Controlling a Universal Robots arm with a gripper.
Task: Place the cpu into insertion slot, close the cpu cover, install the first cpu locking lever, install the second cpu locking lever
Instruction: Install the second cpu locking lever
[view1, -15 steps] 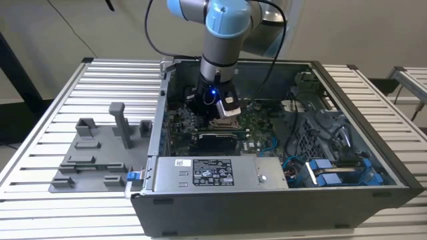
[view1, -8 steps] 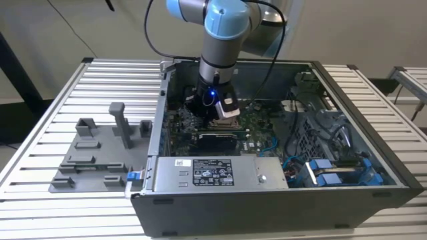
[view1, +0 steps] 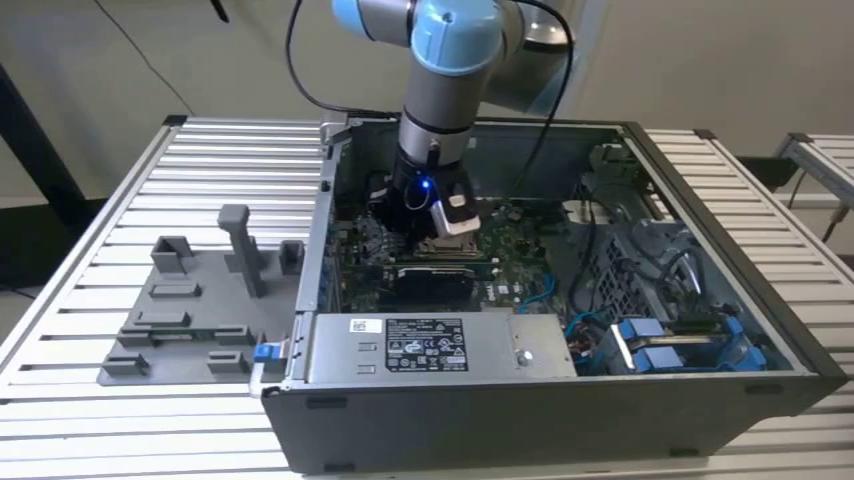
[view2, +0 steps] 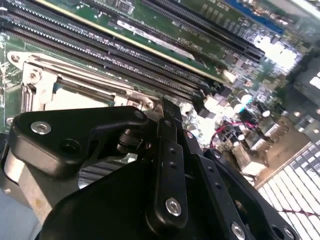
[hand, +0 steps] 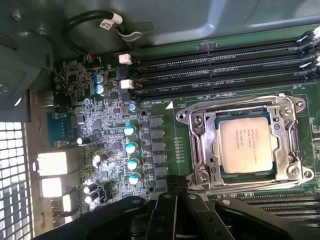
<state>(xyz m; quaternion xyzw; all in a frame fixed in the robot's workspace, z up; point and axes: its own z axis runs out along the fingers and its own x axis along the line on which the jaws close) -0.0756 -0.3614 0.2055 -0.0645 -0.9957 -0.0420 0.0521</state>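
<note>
Gripper (hand: 172, 192) fingers pressed together, holding nothing, just beside the insertion slot (hand: 197, 132).

Its black body hides much of the socket in the second wrist view. The cpu (hand: 246, 145) sits seated under the closed cpu cover (hand: 282, 125); memory slots (hand: 220, 70) and capacitors (hand: 131, 155) crowd the surroundings.

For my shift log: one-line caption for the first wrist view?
The cpu sits in the insertion slot under the closed cpu cover, gripper just beside it.
</note>
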